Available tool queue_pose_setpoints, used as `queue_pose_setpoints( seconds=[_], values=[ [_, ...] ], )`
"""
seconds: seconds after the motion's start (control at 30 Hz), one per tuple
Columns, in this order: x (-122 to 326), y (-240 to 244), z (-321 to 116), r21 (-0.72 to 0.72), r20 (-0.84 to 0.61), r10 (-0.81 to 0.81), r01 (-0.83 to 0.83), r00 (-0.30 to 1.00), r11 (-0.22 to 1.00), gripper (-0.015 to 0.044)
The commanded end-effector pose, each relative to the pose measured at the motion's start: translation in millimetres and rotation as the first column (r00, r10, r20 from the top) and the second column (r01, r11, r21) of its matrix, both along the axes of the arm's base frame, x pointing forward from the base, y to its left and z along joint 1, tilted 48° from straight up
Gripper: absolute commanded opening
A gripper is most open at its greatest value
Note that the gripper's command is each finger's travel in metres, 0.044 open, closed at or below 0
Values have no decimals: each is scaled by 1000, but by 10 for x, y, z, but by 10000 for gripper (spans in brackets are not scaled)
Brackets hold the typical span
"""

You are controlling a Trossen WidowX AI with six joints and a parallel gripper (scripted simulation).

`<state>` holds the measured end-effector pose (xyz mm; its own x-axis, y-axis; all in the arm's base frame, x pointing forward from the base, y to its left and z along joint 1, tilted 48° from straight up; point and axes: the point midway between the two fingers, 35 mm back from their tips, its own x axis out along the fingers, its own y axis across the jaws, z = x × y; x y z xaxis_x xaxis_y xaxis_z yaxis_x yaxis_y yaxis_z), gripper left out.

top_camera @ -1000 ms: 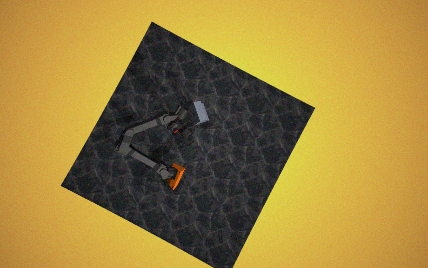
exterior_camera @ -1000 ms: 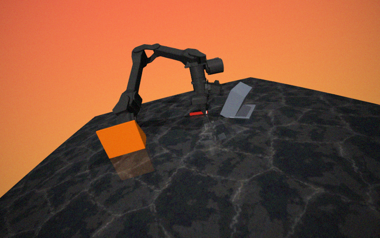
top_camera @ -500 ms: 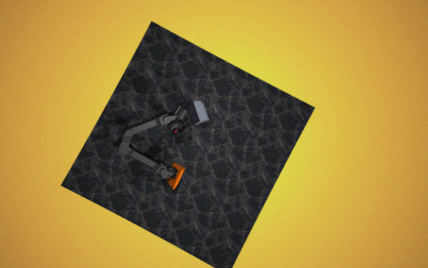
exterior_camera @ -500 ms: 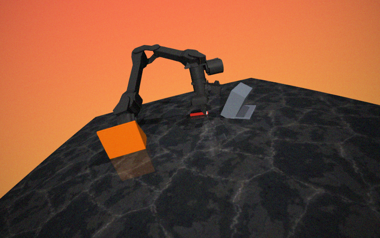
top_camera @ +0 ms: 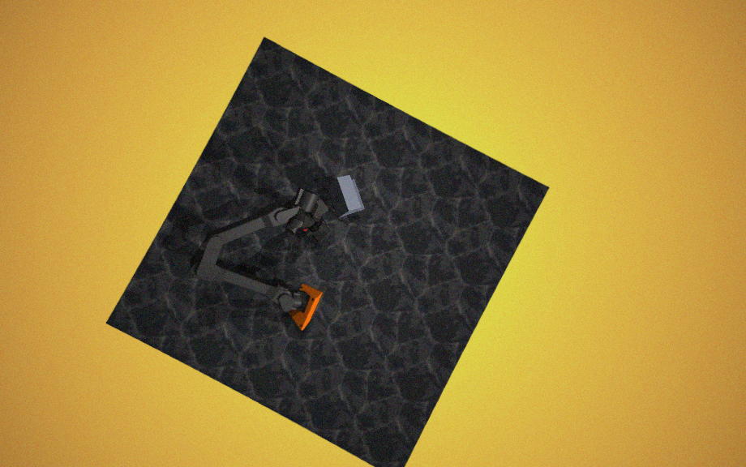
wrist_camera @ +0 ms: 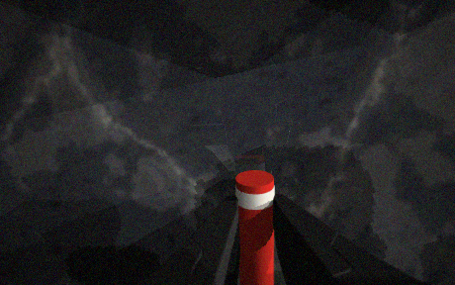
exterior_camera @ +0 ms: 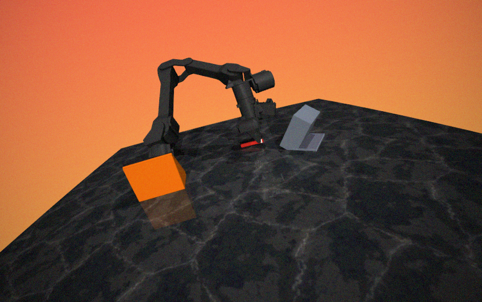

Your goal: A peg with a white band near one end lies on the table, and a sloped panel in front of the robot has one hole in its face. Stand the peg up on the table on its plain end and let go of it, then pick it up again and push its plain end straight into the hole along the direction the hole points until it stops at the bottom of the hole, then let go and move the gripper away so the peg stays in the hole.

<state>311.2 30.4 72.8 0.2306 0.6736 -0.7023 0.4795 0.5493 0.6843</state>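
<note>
The red peg [top_camera: 306,229] [exterior_camera: 249,143] [wrist_camera: 256,252] is low over the table [top_camera: 435,340] [exterior_camera: 305,256], close to lying flat, with its white-banded end slightly raised in the exterior view. The gripper [exterior_camera: 260,141] [wrist_camera: 255,200] is shut on the peg close to its white band, a dark finger on each side in the wrist view. Whether the plain end touches the table is hard to tell. The pale grey sloped panel [top_camera: 351,193] [exterior_camera: 299,129] stands just beyond the banded end. Its hole cannot be made out in these frames.
An orange block [top_camera: 314,309] [exterior_camera: 156,178] stands beside the arm's base, away from the peg. The panel's low foot [exterior_camera: 319,141] extends on its far side from the gripper. The arm bends over the peg and partly covers it in the top view.
</note>
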Motion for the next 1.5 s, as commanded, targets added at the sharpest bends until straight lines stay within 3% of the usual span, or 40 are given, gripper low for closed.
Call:
queue_pose_setpoints(
  seconds=[0.0,1.47],
  values=[
    [-12,-14,29,-17,19,-23,23,1000,1000,49],
    [-221,-71,221,-162,248,-256,300,934,940,49]
  ],
)
